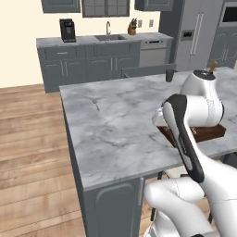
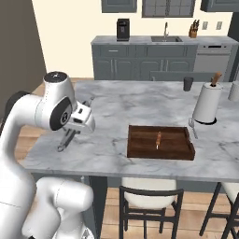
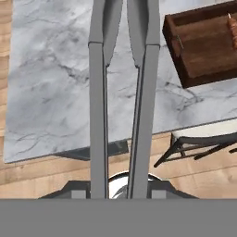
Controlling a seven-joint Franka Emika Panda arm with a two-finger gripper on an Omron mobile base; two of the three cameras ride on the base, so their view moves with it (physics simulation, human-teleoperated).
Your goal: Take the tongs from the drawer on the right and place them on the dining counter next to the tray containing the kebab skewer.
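My gripper [image 2: 73, 130] hangs over the left front part of the marble dining counter [image 2: 116, 105], shut on the grey metal tongs [image 2: 66, 140]. The tongs slant down from the fingers, their low end at or just above the marble. In the hand view the two long arms of the tongs [image 3: 97, 92] run straight up the picture over the counter [image 3: 51, 69]. The dark wooden tray [image 2: 161, 154] lies to the right of the gripper, apart from it, with the kebab skewer [image 2: 158, 138] inside. The tray [image 3: 185, 74] sits beside the tongs' far end. A slate-grey drawer [image 1: 148, 70] stands out beyond the counter's far edge.
A white paper-towel roll [image 2: 207, 105] and a dark cup [image 2: 188, 84] stand at the counter's back right. A small spoon-like utensil [image 1: 96, 104] lies on the marble. Stools [image 2: 149, 191] stand under the near edge. The wall counter with sink [image 2: 165, 39] is behind.
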